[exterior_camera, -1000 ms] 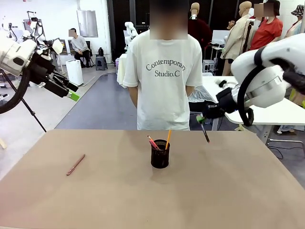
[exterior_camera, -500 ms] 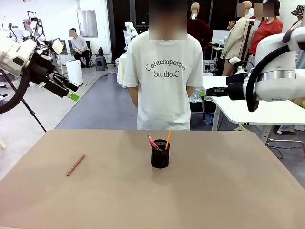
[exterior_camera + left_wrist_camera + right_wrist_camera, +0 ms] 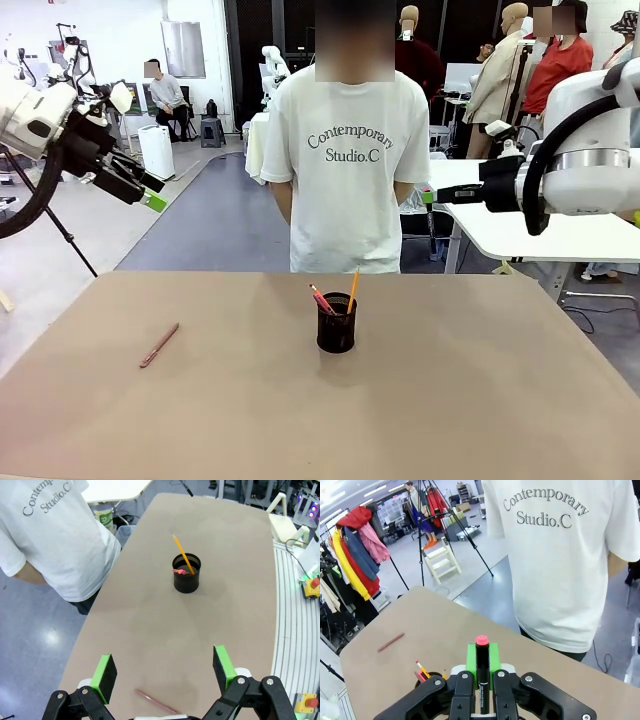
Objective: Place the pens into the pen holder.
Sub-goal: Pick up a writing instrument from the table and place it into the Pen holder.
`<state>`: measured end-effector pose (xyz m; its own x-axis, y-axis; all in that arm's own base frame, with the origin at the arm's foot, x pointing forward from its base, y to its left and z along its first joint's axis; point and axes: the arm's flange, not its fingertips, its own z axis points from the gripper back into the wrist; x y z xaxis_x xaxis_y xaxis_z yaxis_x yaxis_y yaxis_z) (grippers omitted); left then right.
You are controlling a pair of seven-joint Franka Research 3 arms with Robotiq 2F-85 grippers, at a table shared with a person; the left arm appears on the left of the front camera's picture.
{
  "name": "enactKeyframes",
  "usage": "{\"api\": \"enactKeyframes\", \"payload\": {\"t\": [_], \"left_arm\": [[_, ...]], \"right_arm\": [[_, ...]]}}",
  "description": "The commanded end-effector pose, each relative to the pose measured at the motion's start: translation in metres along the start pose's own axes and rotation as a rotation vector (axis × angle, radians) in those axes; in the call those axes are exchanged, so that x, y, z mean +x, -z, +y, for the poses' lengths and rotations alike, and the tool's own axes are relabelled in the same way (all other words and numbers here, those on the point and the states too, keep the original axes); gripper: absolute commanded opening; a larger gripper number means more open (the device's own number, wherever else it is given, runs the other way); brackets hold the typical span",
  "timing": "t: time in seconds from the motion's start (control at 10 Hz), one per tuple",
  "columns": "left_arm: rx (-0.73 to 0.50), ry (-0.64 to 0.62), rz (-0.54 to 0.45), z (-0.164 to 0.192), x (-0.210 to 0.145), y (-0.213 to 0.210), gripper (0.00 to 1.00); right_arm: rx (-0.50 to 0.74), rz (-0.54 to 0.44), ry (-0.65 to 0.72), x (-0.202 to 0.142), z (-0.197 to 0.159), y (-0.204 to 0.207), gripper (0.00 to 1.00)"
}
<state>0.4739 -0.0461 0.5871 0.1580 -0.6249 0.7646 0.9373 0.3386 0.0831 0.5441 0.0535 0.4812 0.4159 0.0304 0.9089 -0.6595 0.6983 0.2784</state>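
Observation:
The black mesh pen holder (image 3: 336,323) stands mid-table with a yellow pencil (image 3: 353,290) and a red pen (image 3: 321,299) sticking out of it. A pinkish pen (image 3: 159,344) lies flat on the table's left part. My right gripper (image 3: 428,196) hangs level, high over the far right edge, shut on a black marker (image 3: 481,680) with a red tip. My left gripper (image 3: 150,197) is open and raised off the table's left side. In the left wrist view, the left gripper (image 3: 165,669) looks down on the pen holder (image 3: 186,573) and the pinkish pen (image 3: 155,702).
A person in a white T-shirt (image 3: 345,170) stands at the far edge behind the holder, arms back. The brown table (image 3: 480,400) is bare to the right and front. A white side table (image 3: 560,240) stands off to the right.
My right gripper has risen from well above the table to a level pose high at the far right, carrying the marker up. The left arm, the holder and the lying pen have not moved.

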Motion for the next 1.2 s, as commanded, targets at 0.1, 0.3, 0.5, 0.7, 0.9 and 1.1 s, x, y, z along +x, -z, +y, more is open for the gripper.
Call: {"api": "enactKeyframes", "payload": {"t": [0.1, 0.3, 0.5, 0.7, 0.9, 1.1], "left_arm": [[0.006, 0.001, 0.005, 0.000, 0.000, -0.002, 1.00], [0.006, 0.001, 0.005, 0.000, 0.000, -0.002, 1.00], [0.006, 0.001, 0.005, 0.000, 0.000, -0.002, 1.00], [0.006, 0.001, 0.005, 0.000, 0.000, -0.002, 1.00], [0.006, 0.001, 0.005, 0.000, 0.000, -0.002, 1.00], [0.006, 0.001, 0.005, 0.000, 0.000, -0.002, 1.00]], "right_arm": [[0.000, 0.000, 0.000, 0.000, 0.000, 0.000, 0.00], [0.123, -0.105, -0.133, 0.000, 0.014, 0.017, 0.00], [0.237, -0.251, -0.272, 0.005, 0.045, 0.027, 0.00], [0.341, -0.287, -0.353, -0.003, 0.073, 0.037, 0.00], [0.330, -0.319, -0.464, -0.025, 0.083, 0.063, 0.00], [0.350, -0.280, -0.416, -0.044, 0.085, 0.079, 0.00]]}}
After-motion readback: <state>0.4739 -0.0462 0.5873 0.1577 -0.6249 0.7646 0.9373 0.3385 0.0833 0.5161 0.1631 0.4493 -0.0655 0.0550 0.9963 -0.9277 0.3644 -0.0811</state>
